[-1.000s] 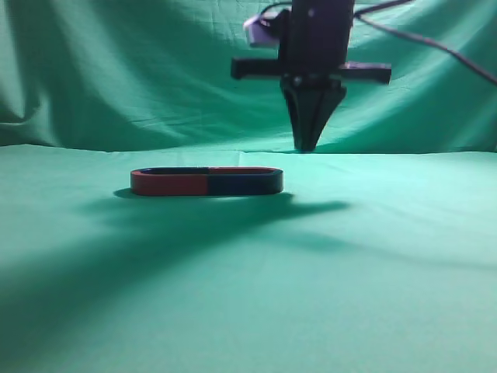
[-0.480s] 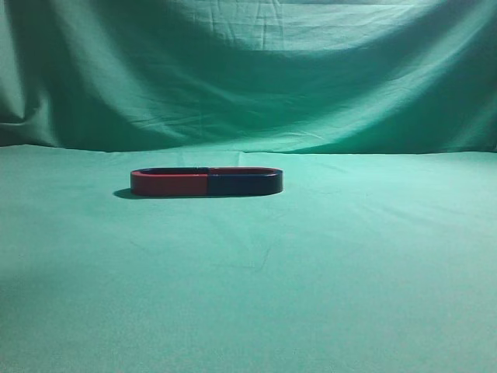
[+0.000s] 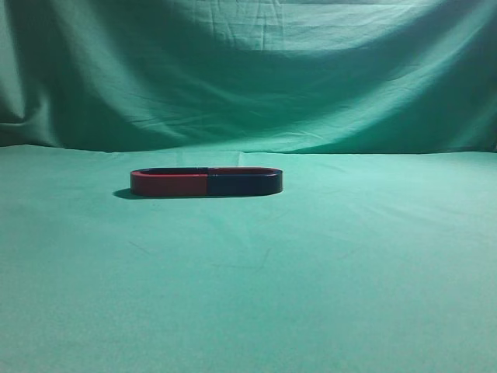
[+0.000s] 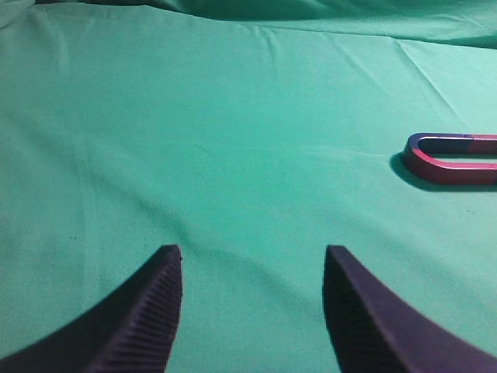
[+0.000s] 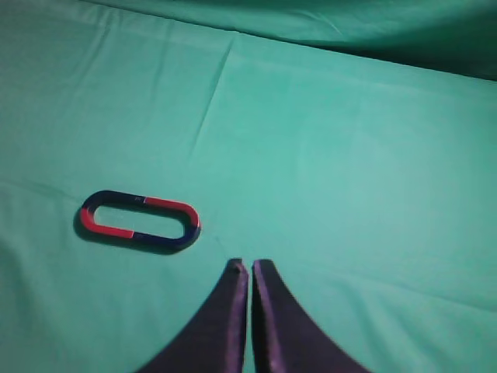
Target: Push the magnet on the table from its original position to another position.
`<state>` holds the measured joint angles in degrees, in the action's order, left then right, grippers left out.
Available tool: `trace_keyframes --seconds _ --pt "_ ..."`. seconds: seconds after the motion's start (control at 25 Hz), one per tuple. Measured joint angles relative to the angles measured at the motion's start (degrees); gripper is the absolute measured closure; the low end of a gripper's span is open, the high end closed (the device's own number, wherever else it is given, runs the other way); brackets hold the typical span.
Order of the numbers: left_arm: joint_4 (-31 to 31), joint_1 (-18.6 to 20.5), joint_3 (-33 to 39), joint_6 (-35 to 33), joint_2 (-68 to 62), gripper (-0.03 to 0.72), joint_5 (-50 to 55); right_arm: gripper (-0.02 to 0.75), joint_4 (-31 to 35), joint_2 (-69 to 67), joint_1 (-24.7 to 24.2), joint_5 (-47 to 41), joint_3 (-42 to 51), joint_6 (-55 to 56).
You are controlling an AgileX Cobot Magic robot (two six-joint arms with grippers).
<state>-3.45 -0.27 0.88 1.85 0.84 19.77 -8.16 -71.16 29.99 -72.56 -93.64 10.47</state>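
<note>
The magnet (image 3: 206, 182) is a flat oval ring, half red and half dark blue, lying on the green cloth left of centre in the exterior view. No arm shows in that view. In the left wrist view the magnet (image 4: 454, 158) lies at the right edge, far ahead and right of my open, empty left gripper (image 4: 252, 252). In the right wrist view the magnet (image 5: 140, 221) lies on the cloth to the left and ahead of my right gripper (image 5: 249, 266), which is shut with nothing between its fingers and apart from the magnet.
A green cloth covers the table (image 3: 326, 272) and hangs as a backdrop (image 3: 248, 70) behind it. Creases run across the cloth. Nothing else stands on it.
One second ago the right arm hung in the exterior view, behind and right of the magnet; it has since left that view. The magnet has not moved.
</note>
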Motion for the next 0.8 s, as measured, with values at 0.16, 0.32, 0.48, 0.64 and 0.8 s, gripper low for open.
trace_keyframes --seconds 0.16,0.32,0.48,0.64,0.8 --pt "0.0 0.0 0.0 0.0 0.0 0.316 0.0 0.738 0.0 9.8 0.0 1.7 9.1 0.1" --pt "0.0 0.0 0.0 0.0 0.0 0.316 0.0 0.738 0.0 20.3 0.0 9.8 21.0 -0.2" --pt "0.0 0.0 0.0 0.0 0.0 0.316 0.0 0.738 0.0 30.2 0.0 18.7 32.8 -0.6" --pt "0.0 0.0 0.0 0.0 0.0 0.316 0.0 0.738 0.0 39.8 0.0 24.5 42.4 -0.8" --pt "0.0 0.0 0.0 0.0 0.0 0.316 0.0 0.738 -0.1 48.4 0.0 24.6 48.8 -0.4"
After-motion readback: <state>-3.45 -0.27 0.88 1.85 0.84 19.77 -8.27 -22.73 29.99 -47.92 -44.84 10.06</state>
